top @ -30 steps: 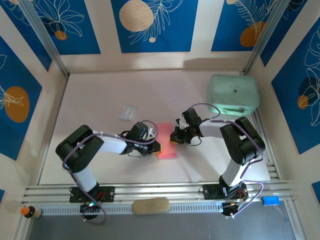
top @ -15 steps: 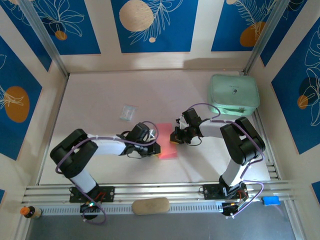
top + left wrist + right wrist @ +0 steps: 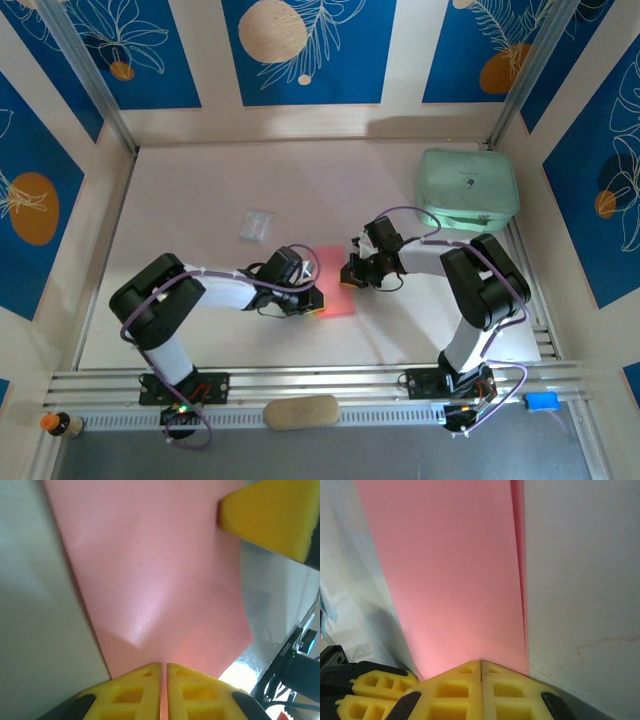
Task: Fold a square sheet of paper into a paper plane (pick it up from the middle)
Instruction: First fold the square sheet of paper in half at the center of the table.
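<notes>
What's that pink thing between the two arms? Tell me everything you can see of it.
A thin, matte salmon-pink sheet of paper, on the white table between the arms. It looks folded over: two edges run side by side along one side. The left gripper is slightly open over one edge, with a soft dent beside it; the right gripper is shut on the opposite edge.

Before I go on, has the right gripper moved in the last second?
No. The right gripper lies as far from the mint-green case as before, shut on the sheet of paper.
</notes>
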Tool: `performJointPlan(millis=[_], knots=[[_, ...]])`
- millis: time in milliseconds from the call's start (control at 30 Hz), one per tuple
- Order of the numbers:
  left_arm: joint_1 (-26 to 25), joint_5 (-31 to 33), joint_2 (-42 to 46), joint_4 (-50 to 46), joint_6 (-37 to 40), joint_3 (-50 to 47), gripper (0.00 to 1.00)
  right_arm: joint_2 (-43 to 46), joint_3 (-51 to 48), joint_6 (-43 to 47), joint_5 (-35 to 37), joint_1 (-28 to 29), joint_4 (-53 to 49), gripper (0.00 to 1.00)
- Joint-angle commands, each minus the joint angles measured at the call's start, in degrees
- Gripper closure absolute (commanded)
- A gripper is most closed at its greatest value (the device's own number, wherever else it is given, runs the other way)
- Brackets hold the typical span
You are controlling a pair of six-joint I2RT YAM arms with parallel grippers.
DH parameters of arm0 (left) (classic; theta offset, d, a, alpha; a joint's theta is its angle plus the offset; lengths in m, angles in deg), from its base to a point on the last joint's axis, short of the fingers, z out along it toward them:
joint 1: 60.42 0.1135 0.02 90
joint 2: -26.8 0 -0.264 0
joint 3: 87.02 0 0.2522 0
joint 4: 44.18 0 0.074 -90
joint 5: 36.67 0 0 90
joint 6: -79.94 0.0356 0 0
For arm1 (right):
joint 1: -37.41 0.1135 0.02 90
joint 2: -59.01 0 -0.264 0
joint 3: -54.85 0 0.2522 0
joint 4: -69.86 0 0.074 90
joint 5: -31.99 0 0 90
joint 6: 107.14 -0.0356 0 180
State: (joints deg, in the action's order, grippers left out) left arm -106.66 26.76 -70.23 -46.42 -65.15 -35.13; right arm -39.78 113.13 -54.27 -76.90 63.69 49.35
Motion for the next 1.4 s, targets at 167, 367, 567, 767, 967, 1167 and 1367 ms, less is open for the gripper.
performJointPlan(millis=[167, 367, 567, 767, 967, 1167, 1367], knots=[[-2.0, -0.5, 3.3, -8.2, 6.9, -2.9, 0.90, -1.5, -2.8, -0.6, 6.7, -0.1, -6.7, 1.00], [-4.1, 1.7, 5.8, -13.7, 11.1, -0.9, 0.89, -1.5, -2.8, -0.6, 6.7, -0.1, -6.7, 1.00], [-6.0, 8.3, 7.8, -20.4, 13.4, 2.3, 0.90, -1.5, -2.9, -0.6, 6.7, -0.1, -6.7, 1.00], [-2.9, 9.9, 13.2, -17.2, 11.7, 3.9, 0.90, -1.2, -2.8, -0.6, 6.6, 0.0, -6.9, 1.00], [3.6, -0.7, 5.6, -4.2, 6.5, 5.5, 0.91, -1.3, -2.6, -0.4, 6.6, 0.0, -7.2, 1.00], [4.8, -2.7, -1.4, 0.4, 4.9, 5.5, 0.91, -1.3, -2.6, -0.4, 6.4, 0.0, -7.1, 1.00], [5.1, -0.6, -3.2, -1.6, 4.9, 1.7, 0.91, -1.5, -2.7, -0.3, 6.2, 0.0, -7.0, 1.00]])
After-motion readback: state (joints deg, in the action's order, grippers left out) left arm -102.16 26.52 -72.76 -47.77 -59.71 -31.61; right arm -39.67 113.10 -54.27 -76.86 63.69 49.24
